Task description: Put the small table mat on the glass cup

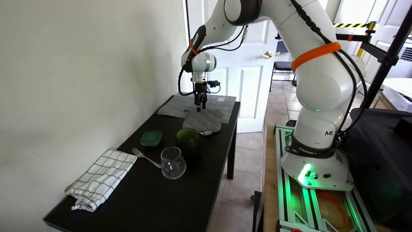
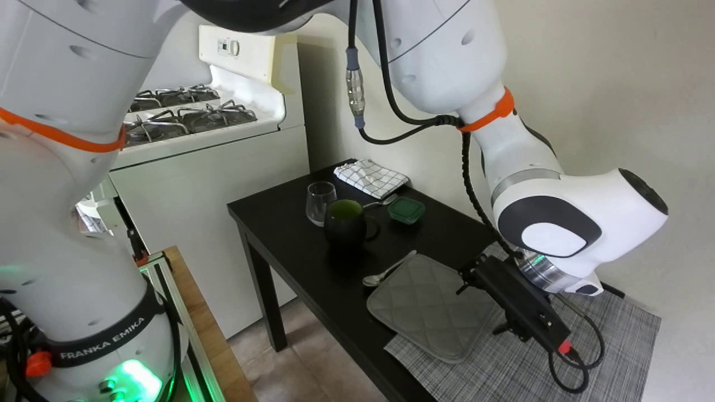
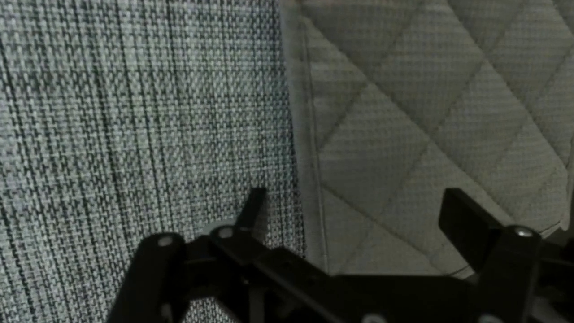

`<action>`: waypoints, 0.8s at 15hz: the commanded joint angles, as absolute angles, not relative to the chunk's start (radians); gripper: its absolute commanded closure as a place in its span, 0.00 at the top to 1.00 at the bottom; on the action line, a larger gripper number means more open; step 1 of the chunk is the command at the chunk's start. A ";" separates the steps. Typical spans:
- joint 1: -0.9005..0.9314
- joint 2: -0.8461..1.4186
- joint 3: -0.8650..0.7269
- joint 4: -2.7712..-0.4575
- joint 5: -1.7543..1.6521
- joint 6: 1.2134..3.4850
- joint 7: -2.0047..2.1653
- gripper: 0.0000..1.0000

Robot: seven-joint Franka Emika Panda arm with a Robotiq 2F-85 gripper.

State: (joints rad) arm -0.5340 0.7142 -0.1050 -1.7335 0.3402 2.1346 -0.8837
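The small table mat, a grey quilted pad with rounded corners, lies flat in both exterior views, partly on the larger woven grey mat. It fills the right of the wrist view. The clear glass cup stands on the dark table away from the gripper, also in an exterior view. My gripper points down over the pad's edge. In the wrist view the gripper is open and empty, one finger over the woven mat, the other over the pad. Whether the fingertips touch anything cannot be told.
A dark mug with green inside stands beside the glass. A spoon touches or nears the pad. A fork, a green lidded container and a checked cloth lie along the wall. The woven mat covers one table end.
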 commanded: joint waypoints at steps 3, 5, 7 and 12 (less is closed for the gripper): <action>-0.516 0.734 -0.111 -1.732 0.308 2.151 -0.841 0.68; -0.511 0.736 -0.117 -1.732 0.291 2.155 -0.823 0.51; -0.508 0.740 -0.126 -1.728 0.270 2.155 -0.796 0.35; -0.507 0.735 -0.138 -1.721 0.224 2.154 -0.725 0.01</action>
